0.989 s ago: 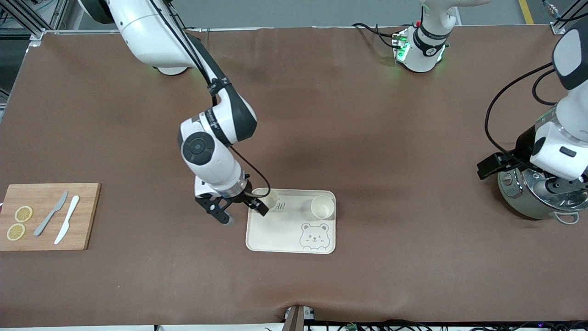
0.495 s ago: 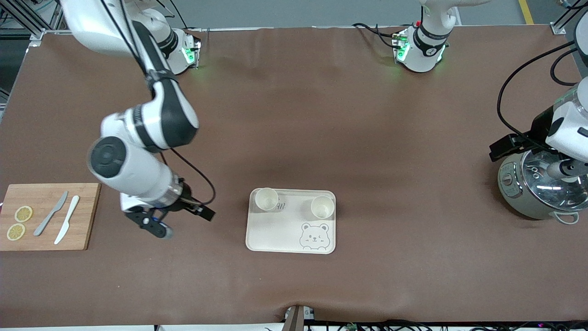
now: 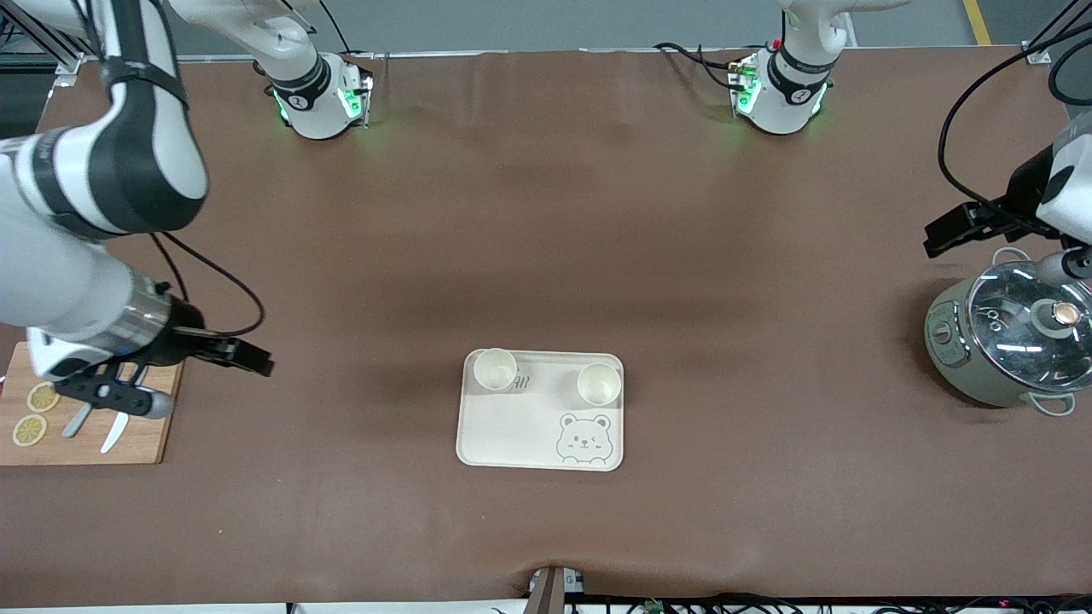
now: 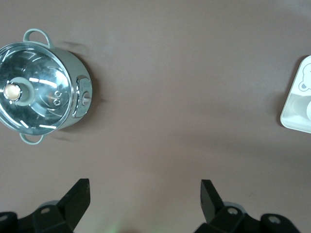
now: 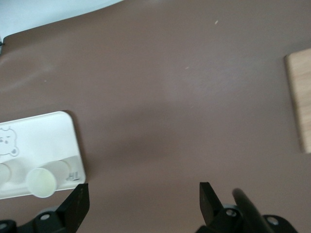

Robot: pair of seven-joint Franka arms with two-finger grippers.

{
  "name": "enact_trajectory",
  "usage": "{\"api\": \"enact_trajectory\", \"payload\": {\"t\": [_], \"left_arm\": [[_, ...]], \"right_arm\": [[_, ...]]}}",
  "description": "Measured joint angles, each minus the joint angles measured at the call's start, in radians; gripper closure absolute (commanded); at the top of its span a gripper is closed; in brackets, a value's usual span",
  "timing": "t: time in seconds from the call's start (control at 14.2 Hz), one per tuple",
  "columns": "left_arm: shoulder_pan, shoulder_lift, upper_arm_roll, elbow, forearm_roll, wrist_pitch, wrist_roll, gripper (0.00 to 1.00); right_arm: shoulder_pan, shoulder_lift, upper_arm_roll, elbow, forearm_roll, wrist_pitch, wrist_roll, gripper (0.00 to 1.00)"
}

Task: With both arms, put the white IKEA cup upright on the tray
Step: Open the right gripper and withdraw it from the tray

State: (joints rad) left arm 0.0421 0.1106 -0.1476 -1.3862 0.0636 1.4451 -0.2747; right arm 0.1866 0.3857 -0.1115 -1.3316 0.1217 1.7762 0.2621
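Note:
The cream tray with the bear drawing lies in the middle of the table, nearer the front camera. Two white cups stand upright on its edge farther from the camera: one toward the right arm's end, one toward the left arm's end. My right gripper is open and empty over the bare table between the tray and the wooden cutting board. Its wrist view shows open jaws, the tray and a cup. My left gripper is open and empty, over the table beside the pot.
A grey pot with a glass lid stands at the left arm's end, also in the left wrist view. The cutting board holds lemon slices and two knives. Both arm bases stand along the table's edge farthest from the camera.
My right gripper has left the cup on the tray and swung toward its end of the table, short of the cutting board. My left arm has drawn back off the pot.

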Motion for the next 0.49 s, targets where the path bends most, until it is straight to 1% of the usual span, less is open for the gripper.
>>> {"api": "enact_trajectory", "payload": {"t": [0.14,0.21,0.35,0.49], "left_arm": [[0.0,-0.045,-0.005,-0.047,-0.002,-0.001,0.0,0.0],[0.0,-0.069,-0.009,-0.076,-0.009,0.004,0.0,0.0],[-0.001,-0.121,-0.014,-0.151,-0.03,0.043,0.005,0.0],[-0.001,-0.167,-0.015,-0.218,-0.039,0.073,0.019,0.0]], "right_arm": [[-0.048,-0.021,0.0,0.0,-0.05,-0.006,-0.133,0.0],[-0.072,-0.036,0.0,0.0,-0.058,-0.031,-0.18,0.0],[-0.11,-0.077,-0.001,-0.003,-0.065,-0.095,-0.228,0.0],[-0.122,-0.147,0.0,-0.051,-0.085,-0.116,-0.238,0.0]]}}
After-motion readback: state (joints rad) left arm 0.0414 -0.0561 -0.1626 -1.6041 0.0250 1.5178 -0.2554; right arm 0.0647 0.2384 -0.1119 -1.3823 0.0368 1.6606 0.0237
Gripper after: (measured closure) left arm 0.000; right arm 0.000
